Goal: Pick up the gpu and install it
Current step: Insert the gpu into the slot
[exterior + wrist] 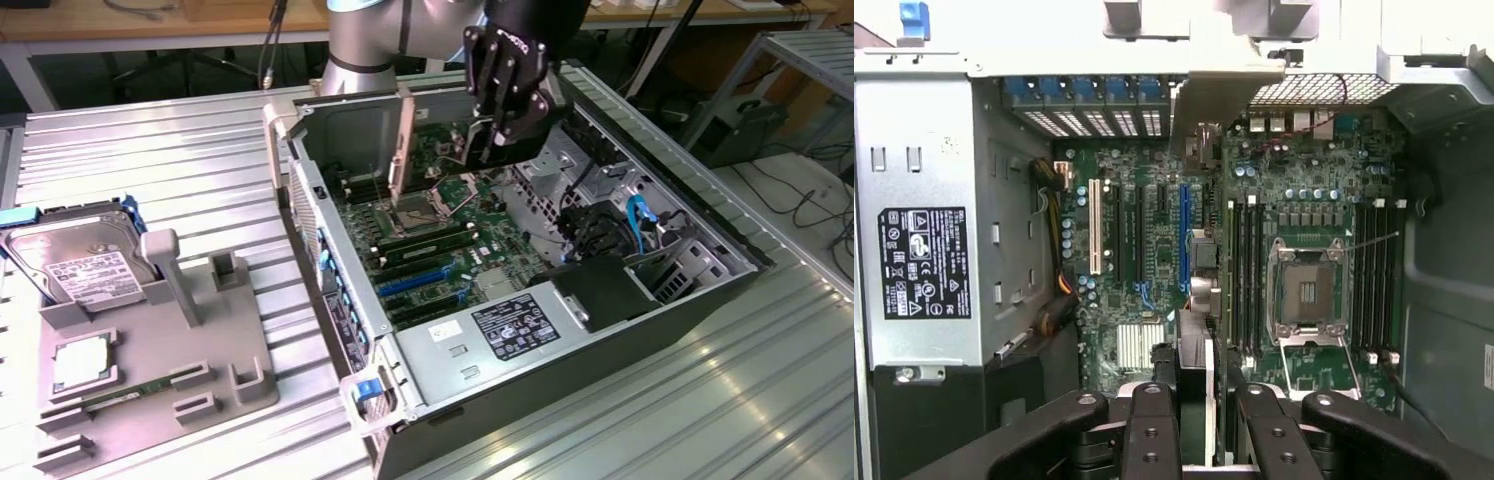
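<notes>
- My claw (489,138) is pinching the gpu (1194,350); in the wrist view its 2 black, bolt-studded fingers (1152,420) sit on either side of the card.
- The gpu is a thin, flat, dark card that stands on edge, so from the wrist I see little more than a narrow strip.
- At its far end is a long, narrow bracket (1219,100) of pale, matte sheet metal, bent over at the tip.
- In the exterior view that bracket (398,140) stands upright, with its top above the rim of the open case (694,300).
- The long axis runs straight out from the claw toward the case wall with the perforated vents, bracket end farthest from the claw.
- Below the claw lies the green motherboard (1154,160), dense with small parts; the card's edge lines up just beside the blue slot (1182,230).
- A boxy grey power supply (924,260) with a black label sits off to one side of the claw.
- Well away from the claw, on the ribbed metal bench (200,150), a silver hard drive (80,265) rests in a grey holder (240,370).
</notes>
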{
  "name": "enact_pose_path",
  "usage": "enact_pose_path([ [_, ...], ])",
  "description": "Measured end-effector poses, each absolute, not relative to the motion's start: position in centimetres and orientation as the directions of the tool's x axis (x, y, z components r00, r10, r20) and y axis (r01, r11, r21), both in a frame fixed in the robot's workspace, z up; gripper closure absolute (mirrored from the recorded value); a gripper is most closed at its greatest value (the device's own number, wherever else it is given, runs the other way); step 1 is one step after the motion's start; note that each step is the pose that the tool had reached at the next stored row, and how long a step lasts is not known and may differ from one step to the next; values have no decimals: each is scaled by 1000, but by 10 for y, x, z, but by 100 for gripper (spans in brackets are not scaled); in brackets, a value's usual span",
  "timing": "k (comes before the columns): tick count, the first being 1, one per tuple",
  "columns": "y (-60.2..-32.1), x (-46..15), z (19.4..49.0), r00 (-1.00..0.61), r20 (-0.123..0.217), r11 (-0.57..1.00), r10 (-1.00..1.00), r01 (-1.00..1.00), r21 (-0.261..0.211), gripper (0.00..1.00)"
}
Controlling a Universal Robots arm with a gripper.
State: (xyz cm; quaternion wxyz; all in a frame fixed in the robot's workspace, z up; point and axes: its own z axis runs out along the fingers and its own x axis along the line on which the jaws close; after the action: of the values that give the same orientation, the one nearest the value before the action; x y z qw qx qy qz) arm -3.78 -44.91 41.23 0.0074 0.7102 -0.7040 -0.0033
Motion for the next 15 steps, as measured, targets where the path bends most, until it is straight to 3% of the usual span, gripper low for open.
enact_pose_path([
  [15,-449,-38,406,71,6,-71,-997,-997,15,73],
])
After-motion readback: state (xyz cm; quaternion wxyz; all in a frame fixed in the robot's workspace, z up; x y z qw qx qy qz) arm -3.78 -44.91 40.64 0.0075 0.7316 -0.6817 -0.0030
